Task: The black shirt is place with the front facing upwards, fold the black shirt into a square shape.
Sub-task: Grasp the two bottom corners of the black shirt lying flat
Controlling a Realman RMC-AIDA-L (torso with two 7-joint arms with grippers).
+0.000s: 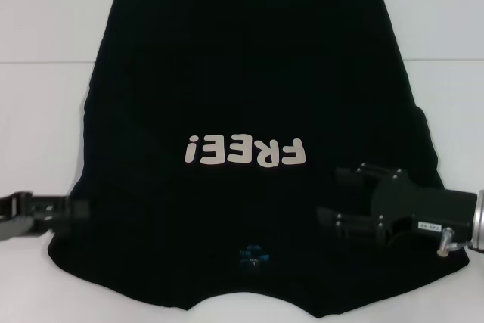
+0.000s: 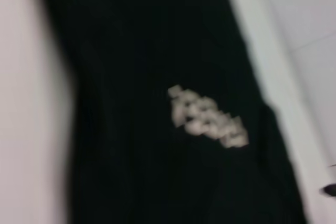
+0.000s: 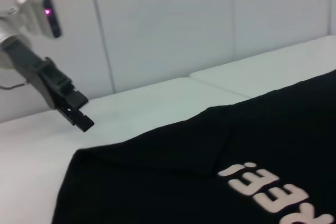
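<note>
Jaws parted, right gripper (image 1: 336, 196) overlapping black shirt (image 1: 242, 88)

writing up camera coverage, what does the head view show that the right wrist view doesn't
Only the head view shows the right gripper, open over the black shirt, the whole garment laid flat, and the small blue mark at the neck.

Only the right wrist view shows the wall behind the table and the left arm's camera housing.

Both show the shirt, its FREE! lettering and the left gripper at the shirt's edge.
</note>
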